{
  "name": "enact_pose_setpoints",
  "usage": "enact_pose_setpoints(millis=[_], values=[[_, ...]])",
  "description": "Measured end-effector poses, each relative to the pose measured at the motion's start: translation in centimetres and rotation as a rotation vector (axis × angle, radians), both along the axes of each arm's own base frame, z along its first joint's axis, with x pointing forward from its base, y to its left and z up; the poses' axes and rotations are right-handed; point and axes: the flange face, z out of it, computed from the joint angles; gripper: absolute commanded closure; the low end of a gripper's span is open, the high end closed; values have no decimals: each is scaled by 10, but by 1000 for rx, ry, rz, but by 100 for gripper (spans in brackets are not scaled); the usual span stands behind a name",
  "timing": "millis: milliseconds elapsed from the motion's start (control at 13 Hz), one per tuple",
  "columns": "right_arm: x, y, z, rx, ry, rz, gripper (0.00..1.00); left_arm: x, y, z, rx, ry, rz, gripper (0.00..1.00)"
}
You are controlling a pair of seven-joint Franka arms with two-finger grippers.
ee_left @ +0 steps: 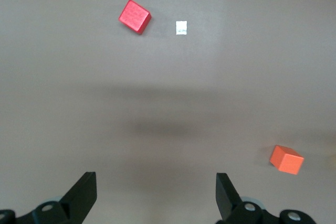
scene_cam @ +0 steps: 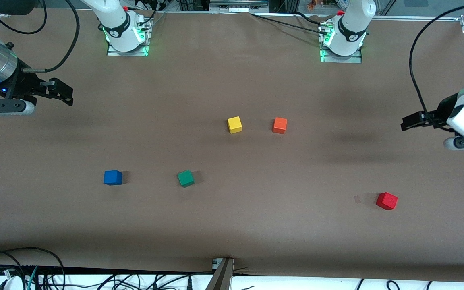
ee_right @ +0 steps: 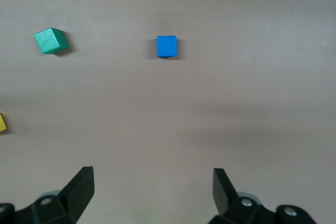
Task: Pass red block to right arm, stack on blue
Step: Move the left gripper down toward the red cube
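The red block (scene_cam: 386, 200) lies on the brown table toward the left arm's end, nearer to the front camera than the orange-red cube; it also shows in the left wrist view (ee_left: 135, 16). The blue cube (scene_cam: 112, 177) lies toward the right arm's end, beside the green cube, and shows in the right wrist view (ee_right: 167, 46). My left gripper (scene_cam: 408, 122) hangs open and empty over bare table at its end (ee_left: 156, 192). My right gripper (scene_cam: 63, 92) hangs open and empty over bare table at its own end (ee_right: 153, 190).
A green cube (scene_cam: 185, 178) lies between the blue cube and the table's middle. A yellow cube (scene_cam: 235, 125) and an orange-red cube (scene_cam: 279, 125) lie side by side nearer the arm bases. A small white tag (ee_left: 181, 27) lies beside the red block.
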Motion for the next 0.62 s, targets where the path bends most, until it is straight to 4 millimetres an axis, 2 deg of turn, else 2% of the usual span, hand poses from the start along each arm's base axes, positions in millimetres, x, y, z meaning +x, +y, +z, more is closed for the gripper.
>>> enact_pose_setpoints(millis=[154, 386, 617], values=[[1, -6, 0, 45, 6, -24, 0, 20, 10, -34, -12, -10, -76, 0], [3, -26, -1, 97, 11, -71, 0, 41, 38, -94, -30, 7, -152, 0], [4, -30, -2, 103, 13, -78, 0, 61, 46, -151, -41, -21, -258, 0]])
